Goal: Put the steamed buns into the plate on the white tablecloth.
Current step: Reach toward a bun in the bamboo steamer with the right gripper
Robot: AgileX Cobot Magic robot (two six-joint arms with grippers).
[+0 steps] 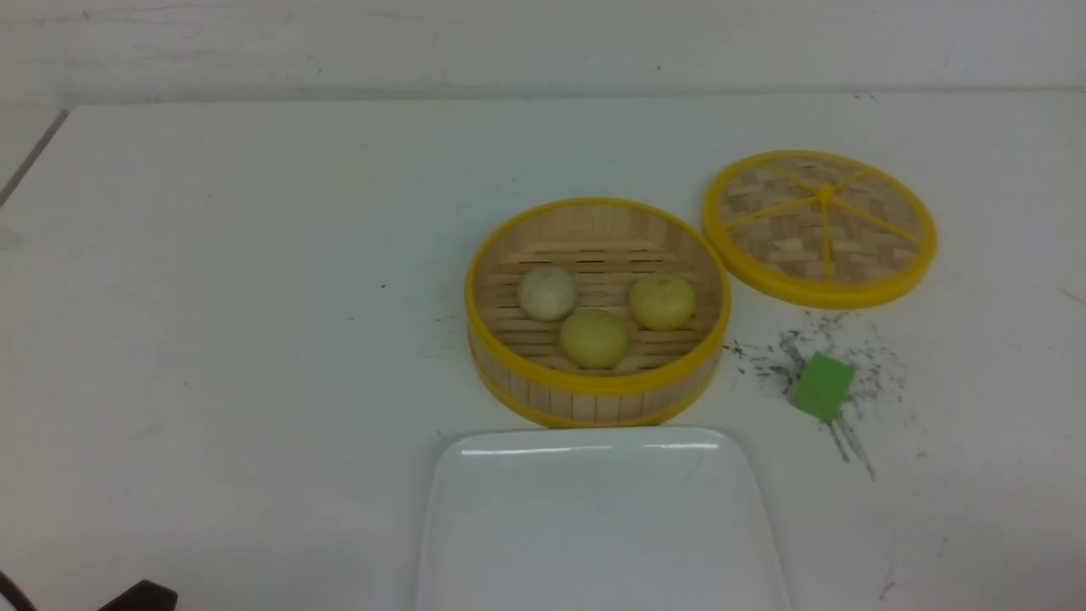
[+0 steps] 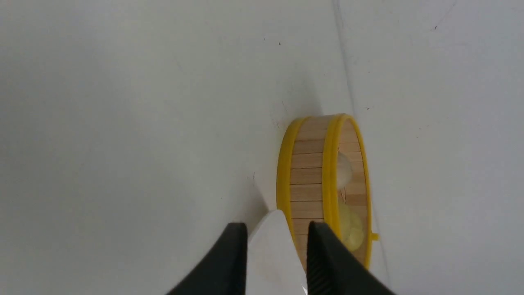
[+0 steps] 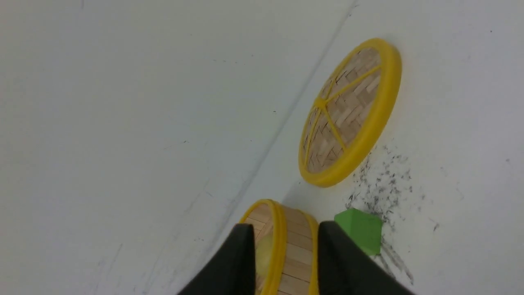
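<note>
Three steamed buns lie in the open bamboo steamer [image 1: 594, 399] at the middle of the white tablecloth [image 1: 254, 297]: an off-white one [image 1: 547, 293] and two pale yellow ones [image 1: 662, 301] [image 1: 594, 338]. The glossy white plate [image 1: 594, 526] sits bare just in front of the steamer. My left gripper [image 2: 277, 226] is open and holds nothing, and the plate's corner [image 2: 270, 254] shows through its gap. It stays back from the steamer [image 2: 307, 176]. My right gripper [image 3: 285, 226] is open too, apart from the steamer's wall [image 3: 297, 246].
The yellow-rimmed woven lid [image 1: 819, 227] lies flat to the right behind the steamer. A green block [image 1: 821, 386] rests on dark scuff marks right of the steamer. A dark piece of my left arm [image 1: 140, 596] shows at the bottom left corner.
</note>
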